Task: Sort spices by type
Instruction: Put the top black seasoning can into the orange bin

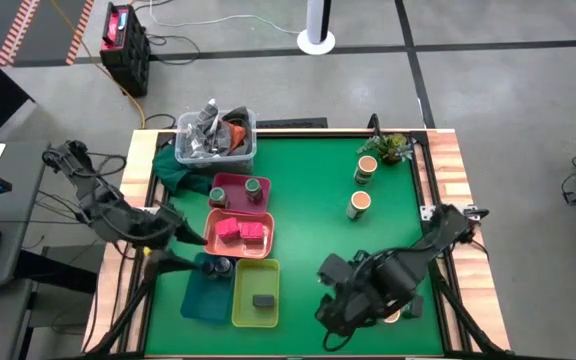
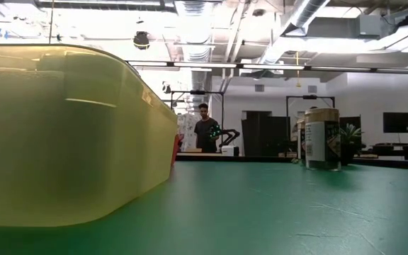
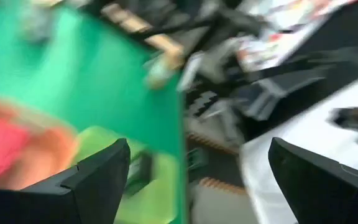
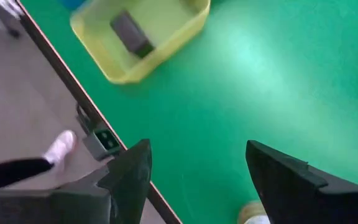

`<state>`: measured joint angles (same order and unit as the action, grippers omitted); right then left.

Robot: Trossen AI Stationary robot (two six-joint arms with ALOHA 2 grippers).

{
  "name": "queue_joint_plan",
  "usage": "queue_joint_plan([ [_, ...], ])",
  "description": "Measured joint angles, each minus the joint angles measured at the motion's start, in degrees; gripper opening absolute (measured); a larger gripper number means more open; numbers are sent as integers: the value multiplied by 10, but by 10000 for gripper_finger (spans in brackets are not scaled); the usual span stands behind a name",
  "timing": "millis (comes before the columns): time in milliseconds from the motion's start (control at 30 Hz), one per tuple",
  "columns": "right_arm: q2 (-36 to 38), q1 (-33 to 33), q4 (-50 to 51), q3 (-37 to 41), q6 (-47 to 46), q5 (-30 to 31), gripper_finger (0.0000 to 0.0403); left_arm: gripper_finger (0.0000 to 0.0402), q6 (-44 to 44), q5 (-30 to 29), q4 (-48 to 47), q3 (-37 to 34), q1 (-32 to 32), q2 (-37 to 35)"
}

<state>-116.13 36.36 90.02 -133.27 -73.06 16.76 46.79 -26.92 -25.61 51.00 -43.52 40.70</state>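
Yellow-green tray (image 2: 62, 134), translucent plastic with rounded corners, fills the near side of the low view; from above it sits at the front of the green felt-like tabletop (image 1: 308, 215) and holds one small dark grey rectangular block (image 1: 263, 300). Beside it lies a teal tray (image 1: 206, 290) with small dark round jars (image 1: 215, 266). A salmon tray (image 1: 240, 232) carries magenta-pink little boxes (image 1: 229, 231), and a darker pink tray (image 1: 240, 192) holds dark jars with green lids (image 1: 253, 186). Two round jars with tan tops (image 1: 360, 204) stand apart toward the right rear, near a small green plant (image 1: 390, 146); one shows a printed label in the low view, its writing unreadable. A clear bin (image 1: 216, 140) of crumpled silvery packets sits at the left rear. Left pincer (image 1: 173, 240) hangs at the left tabletop edge beside the salmon tray, fingers spread wide and empty. Right pincer (image 1: 333, 310) hovers over the front right felt, fingers spread, nothing between them; another tan-topped jar (image 4: 253, 213) sits just by it. A person (image 2: 205, 132) stands in the room beyond.
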Motion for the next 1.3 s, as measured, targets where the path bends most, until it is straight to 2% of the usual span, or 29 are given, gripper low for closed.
queue_joint_plan([
  [200, 55, 6, -1, 0, 0, 85, 286, 367, -120, 43, 172, 0, 0, 1],
  [300, 85, 8, -1, 0, -5, 138, 286, 367, -156, 53, 230, 0, 0, 0],
  [433, 109, 7, -1, 0, -5, 161, 286, 367, -172, 61, 276, 0, 0, 0],
  [1033, 116, -14, 0, 0, 44, 146, 286, 367, -159, 57, 279, 0, 0, 1],
  [1200, 116, -25, 0, 0, 56, 149, 286, 367, -155, -4, 276, 0, 0, 15],
  [1300, 116, -53, 0, 0, 81, 150, 286, 367, -141, -51, 272, 0, 0, 30],
])
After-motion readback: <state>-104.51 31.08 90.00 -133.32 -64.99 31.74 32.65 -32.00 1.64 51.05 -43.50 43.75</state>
